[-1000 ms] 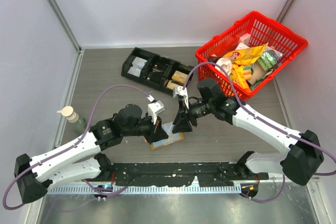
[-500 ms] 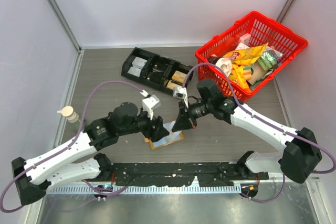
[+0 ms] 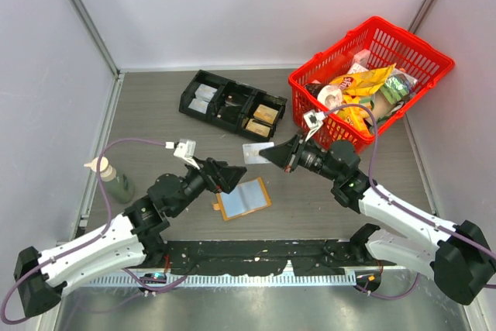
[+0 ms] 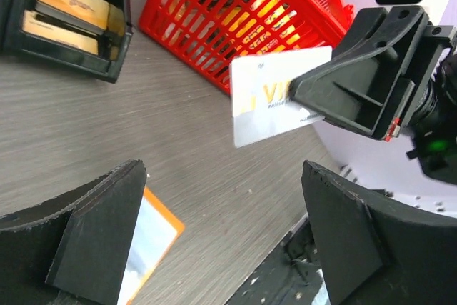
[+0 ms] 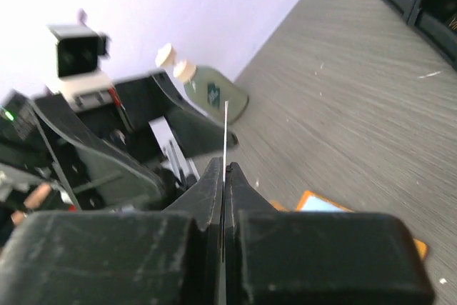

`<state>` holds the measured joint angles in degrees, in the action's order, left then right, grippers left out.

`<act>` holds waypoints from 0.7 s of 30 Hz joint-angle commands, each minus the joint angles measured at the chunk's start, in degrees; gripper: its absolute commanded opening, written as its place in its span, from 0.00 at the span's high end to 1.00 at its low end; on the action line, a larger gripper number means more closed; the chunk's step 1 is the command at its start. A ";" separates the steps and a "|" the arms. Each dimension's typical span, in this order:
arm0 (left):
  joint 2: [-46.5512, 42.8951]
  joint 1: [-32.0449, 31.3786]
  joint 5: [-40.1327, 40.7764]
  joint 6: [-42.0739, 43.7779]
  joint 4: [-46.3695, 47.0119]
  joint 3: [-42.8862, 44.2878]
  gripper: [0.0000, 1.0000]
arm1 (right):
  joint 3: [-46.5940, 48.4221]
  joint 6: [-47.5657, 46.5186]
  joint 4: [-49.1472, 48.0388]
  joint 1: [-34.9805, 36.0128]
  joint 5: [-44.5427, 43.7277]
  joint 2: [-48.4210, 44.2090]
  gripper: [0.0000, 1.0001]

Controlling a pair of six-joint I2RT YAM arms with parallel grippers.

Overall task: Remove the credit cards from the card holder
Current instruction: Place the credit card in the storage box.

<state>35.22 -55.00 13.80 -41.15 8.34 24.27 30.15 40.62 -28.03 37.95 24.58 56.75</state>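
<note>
Ringing card holder [image 3: 243,198], black tray [image 3: 187,101], red basket [image 3: 333,49], bottle [image 3: 118,185]

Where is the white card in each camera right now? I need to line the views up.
Top external: the white card is mid-table, pinched at the tip of the right gripper.
Left wrist: white card at upper centre, in front of the red basket.
Right wrist: white card seen edge-on, a thin pale line rising from the shut jaws.
Shared landmark: the open card holder, lying on the table below the card.
</note>
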 commanded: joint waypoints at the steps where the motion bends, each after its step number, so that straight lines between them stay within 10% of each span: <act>1: 4.67 0.07 0.09 -7.28 19.42 -1.24 0.08 | -2.63 14.11 -16.51 -0.16 -10.51 -1.29 0.99; 21: 18.21 0.07 1.49 -15.01 40.87 -1.95 0.32 | -8.26 24.06 -26.72 0.02 -12.80 0.38 0.99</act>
<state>52.05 -55.00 13.50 -54.76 41.60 21.78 22.44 62.63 -49.50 37.91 13.56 56.77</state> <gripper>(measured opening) 0.712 0.035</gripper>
